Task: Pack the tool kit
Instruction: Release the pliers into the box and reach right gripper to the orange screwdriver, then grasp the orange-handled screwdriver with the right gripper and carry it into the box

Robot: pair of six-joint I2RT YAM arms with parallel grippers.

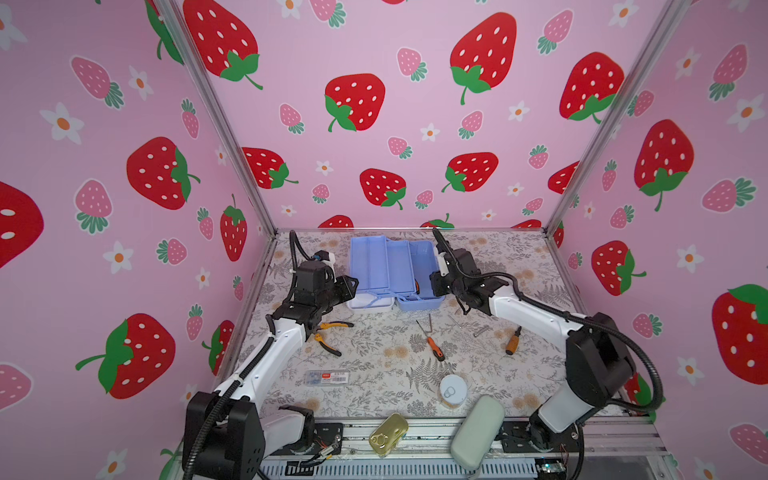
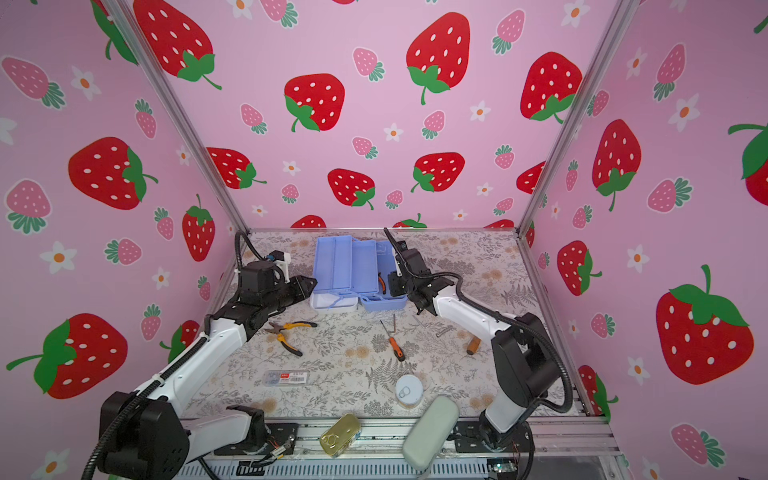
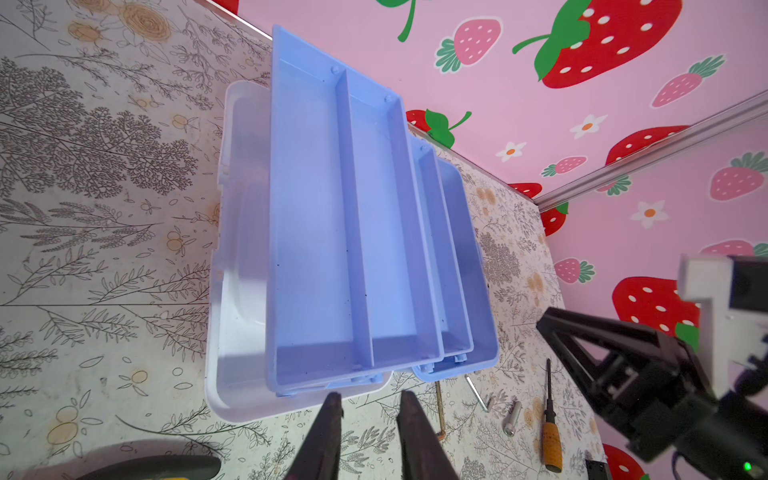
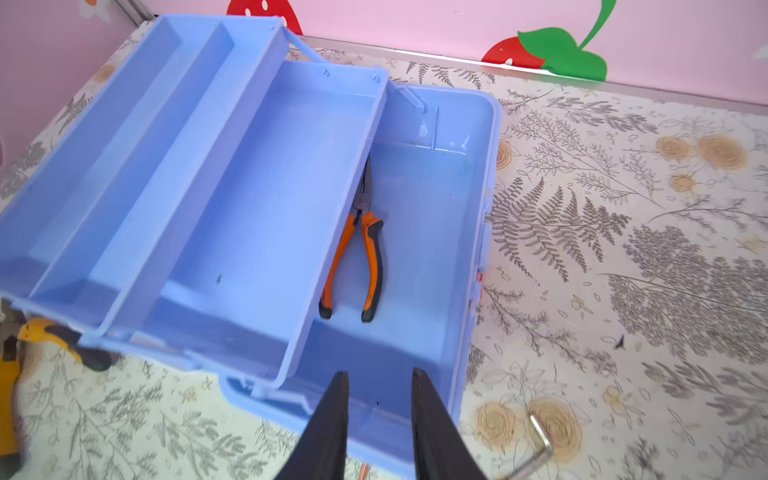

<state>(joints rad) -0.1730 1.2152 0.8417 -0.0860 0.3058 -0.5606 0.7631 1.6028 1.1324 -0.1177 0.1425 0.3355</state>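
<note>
The kit [image 1: 392,270] sits open at the back of the table [image 1: 374,374], trays [image 3: 324,228] fanned out over the white lid [image 3: 237,291] lying flat beside the base [image 4: 436,249]. Both my claws are empty with the fingers apart: the left claw [image 3: 368,399] hangs just off the near end of the lid and top tray, and the right claw [image 4: 378,376] hovers over the near wall of the base. As I see it, the kit itself is the first worry. It looks like light plastic with nothing pinning it, so if my right fingertips drop onto that wall rather than inside it, I could shove or tip the whole box. A nudge from my left claw on the tray end could fold the linkage shut before anything is loaded. The orange pliers [image 4: 357,249] already lie in the base, partly under the lower tray; more tools piled there carelessly may stop the trays folding down. Most tools are not yet packed, and some look awkward. The hex key [image 4: 540,442] and bolt [image 3: 513,417] lie thin and flat, so my fingertips may scrape the table or let them slip. The yellow pliers [image 1: 336,325] lie close under my left arm with splayed handles, easy to snag or knock away.
</note>
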